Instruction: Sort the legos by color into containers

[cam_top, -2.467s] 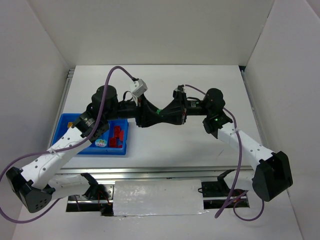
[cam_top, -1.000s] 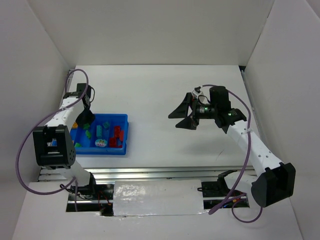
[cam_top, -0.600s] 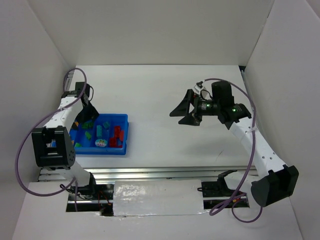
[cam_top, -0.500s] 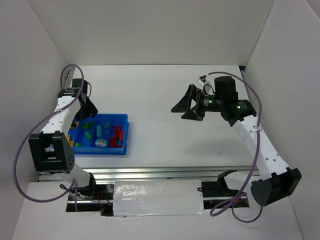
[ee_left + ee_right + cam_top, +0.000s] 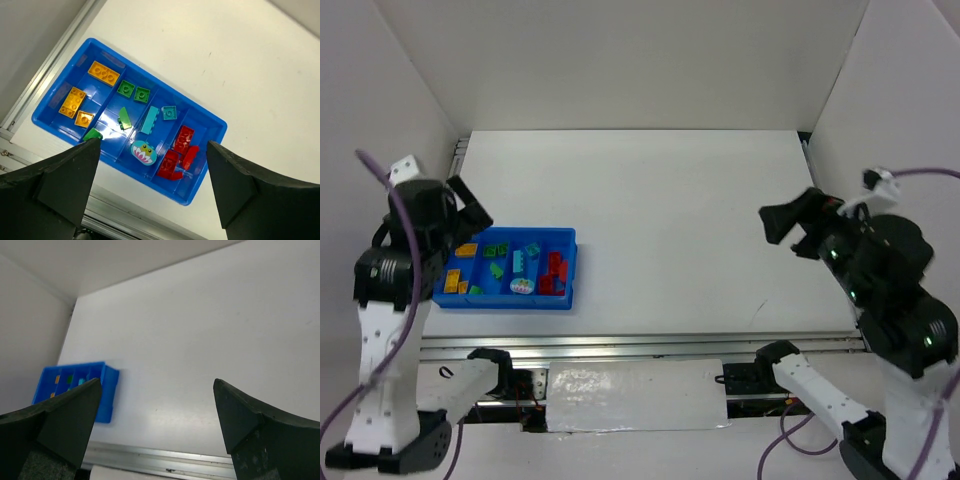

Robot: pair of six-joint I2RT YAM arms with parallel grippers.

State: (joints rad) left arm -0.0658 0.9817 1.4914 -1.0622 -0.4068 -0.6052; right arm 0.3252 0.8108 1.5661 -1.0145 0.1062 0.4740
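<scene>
The legos lie in the blue tray, whose four long compartments are the containers. Orange and yellow bricks fill the outer left one, green bricks the second. Teal bricks and the pale rounded piece share the third, and red bricks the right one. My left gripper hangs open and empty high above the tray. My right gripper is open and empty, raised at the right, far from the tray.
The white table is walled in white on three sides. An aluminium rail runs along its near edge and another along its left edge. The tray sits close to that left near corner.
My left gripper opened over the tray, then lifted up and away to the left. My right arm swung back from the table's middle to the right and rose.
</scene>
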